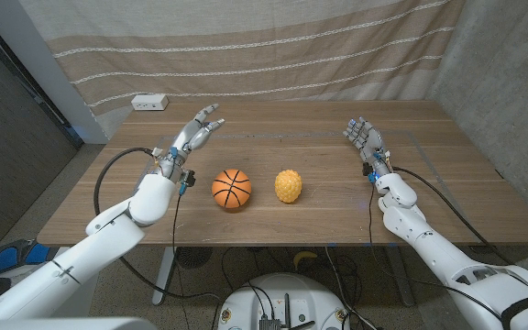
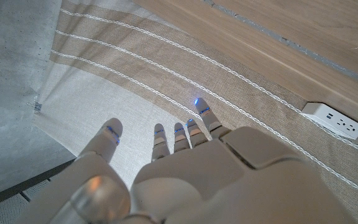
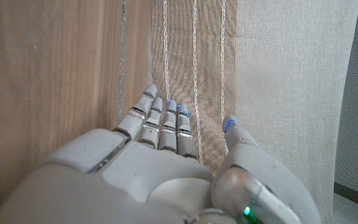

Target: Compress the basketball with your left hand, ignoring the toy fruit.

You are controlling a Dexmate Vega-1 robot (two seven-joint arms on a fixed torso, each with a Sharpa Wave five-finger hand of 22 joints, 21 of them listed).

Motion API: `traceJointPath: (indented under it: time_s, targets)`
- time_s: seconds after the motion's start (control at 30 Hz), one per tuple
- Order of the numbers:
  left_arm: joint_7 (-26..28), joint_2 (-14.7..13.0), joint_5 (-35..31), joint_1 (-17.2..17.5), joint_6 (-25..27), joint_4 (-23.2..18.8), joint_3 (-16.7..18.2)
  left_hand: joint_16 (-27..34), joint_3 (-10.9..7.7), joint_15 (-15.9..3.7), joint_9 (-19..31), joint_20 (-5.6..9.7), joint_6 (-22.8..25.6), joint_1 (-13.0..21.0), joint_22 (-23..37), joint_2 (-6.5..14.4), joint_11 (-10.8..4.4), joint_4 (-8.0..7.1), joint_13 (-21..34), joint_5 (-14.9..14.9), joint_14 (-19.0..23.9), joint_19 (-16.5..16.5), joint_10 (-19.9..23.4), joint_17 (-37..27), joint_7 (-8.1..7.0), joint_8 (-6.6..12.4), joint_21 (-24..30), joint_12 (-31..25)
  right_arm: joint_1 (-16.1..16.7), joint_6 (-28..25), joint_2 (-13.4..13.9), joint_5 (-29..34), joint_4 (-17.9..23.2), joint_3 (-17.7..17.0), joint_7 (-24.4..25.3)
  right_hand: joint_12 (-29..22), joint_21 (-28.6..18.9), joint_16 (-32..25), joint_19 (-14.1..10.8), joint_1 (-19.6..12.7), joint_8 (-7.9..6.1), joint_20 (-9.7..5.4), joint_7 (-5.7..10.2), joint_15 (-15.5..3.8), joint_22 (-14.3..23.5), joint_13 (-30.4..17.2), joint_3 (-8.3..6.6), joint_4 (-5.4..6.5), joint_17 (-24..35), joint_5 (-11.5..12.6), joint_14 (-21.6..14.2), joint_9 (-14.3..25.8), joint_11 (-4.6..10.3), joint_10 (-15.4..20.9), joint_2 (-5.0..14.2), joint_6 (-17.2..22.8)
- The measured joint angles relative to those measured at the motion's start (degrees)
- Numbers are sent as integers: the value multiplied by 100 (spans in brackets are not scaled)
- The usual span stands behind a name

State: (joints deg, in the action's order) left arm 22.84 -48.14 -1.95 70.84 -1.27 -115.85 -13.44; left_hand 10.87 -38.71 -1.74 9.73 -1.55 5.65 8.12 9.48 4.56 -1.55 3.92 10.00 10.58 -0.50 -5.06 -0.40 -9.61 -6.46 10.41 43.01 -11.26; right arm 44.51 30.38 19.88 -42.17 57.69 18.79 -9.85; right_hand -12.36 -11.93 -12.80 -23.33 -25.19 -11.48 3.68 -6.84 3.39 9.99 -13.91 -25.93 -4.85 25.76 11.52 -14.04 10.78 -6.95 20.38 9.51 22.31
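Head view: yellow toy fruit [image 1: 289,185] just beside basketball [image 1: 232,189], seemingly apart.

One basketball [image 1: 232,189], one yellow toy fruit [image 1: 289,185]. One white power strip [image 1: 149,103] at the far edge. Two robot hands: left hand [image 1: 191,137], right hand [image 1: 364,137].

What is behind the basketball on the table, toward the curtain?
Behind the basketball is bare wooden table, then the striped curtain. A white power strip lies at the far left edge. The spot the ball rests on is covered.
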Motion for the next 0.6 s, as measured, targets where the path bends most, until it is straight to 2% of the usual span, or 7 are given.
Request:
traceJointPath:
  time_s: [0.4,0.6]
  targets:
    - [-80,-171,-396,282,271,-394,119,0,68,-8,0,-111,-2,42,0,-42,-30,150,0,-23,55,111,-14,-1,-1,0,-43,0,171,112,4,-3,145,-21,31,0,0,0,-41,0,0,41,0,0,0,8,14,-14,-27,0,0,0,-31,31,0,0]
    - [-102,-233,-595,401,403,-581,157,0,85,-1,0,-109,-22,42,-1,-42,-30,213,0,-23,62,153,-14,-1,-21,0,-64,0,244,167,9,-32,196,-40,24,0,0,0,-41,0,0,41,-23,0,0,8,39,-39,-26,0,0,0,-21,41,0,22]
